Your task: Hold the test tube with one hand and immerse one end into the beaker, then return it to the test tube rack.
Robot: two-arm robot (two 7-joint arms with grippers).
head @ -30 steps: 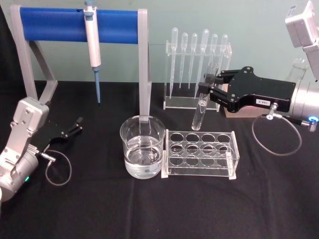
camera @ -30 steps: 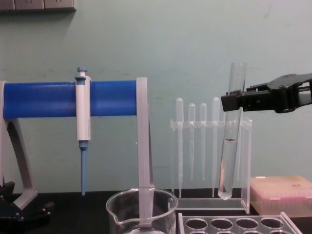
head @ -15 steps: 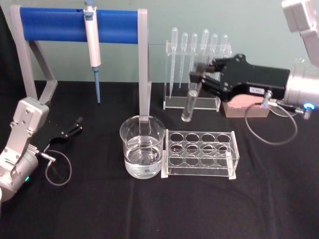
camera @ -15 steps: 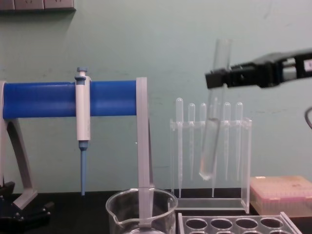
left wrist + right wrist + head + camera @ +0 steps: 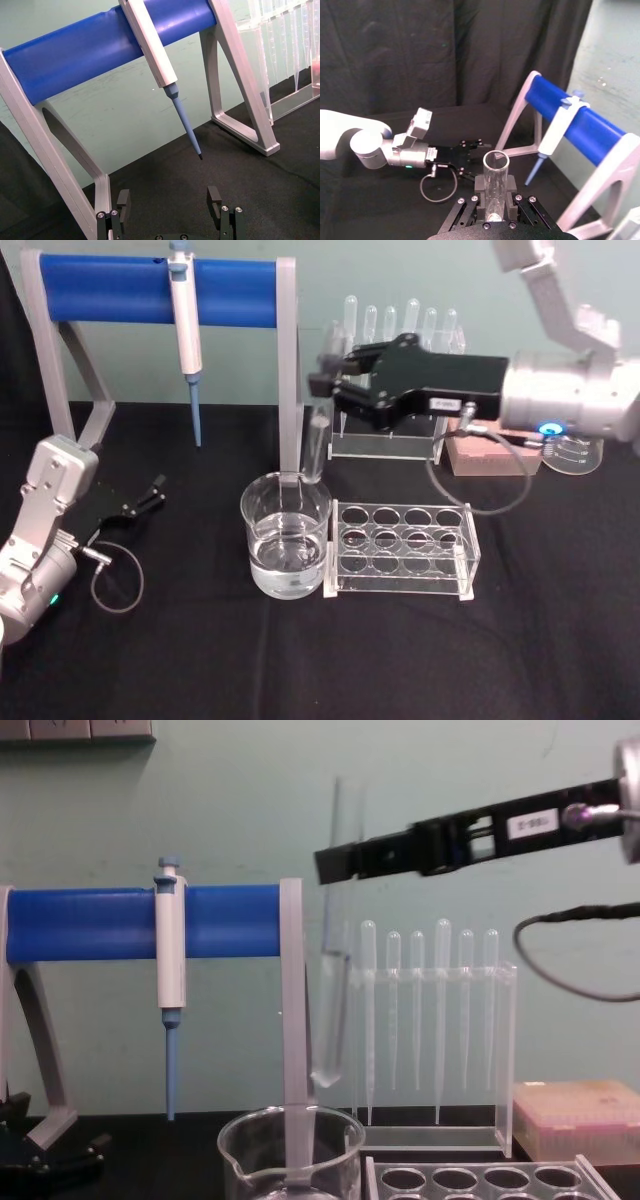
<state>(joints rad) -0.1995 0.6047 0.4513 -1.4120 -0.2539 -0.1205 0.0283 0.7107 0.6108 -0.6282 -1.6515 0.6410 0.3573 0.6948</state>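
My right gripper is shut on the upper part of the clear test tube, which hangs nearly upright. The tube's rounded bottom hovers just above the far rim of the beaker, which is part full of clear liquid. From the chest, the test tube ends a little above the beaker, with the right gripper clamped across it. The tube's open rim rises between the jaws of the right gripper. My left gripper rests open at the table's left; its fingers stand wide apart.
A blue-barred stand holds a white-and-blue pipettor at the back left. Behind the beaker stands a rack of thin pipettes. A clear tube rack sits right of the beaker, with a pink box farther back right.
My right gripper has carried the test tube leftward and upward, from over the tube rack area to above the beaker. The left arm has not moved.
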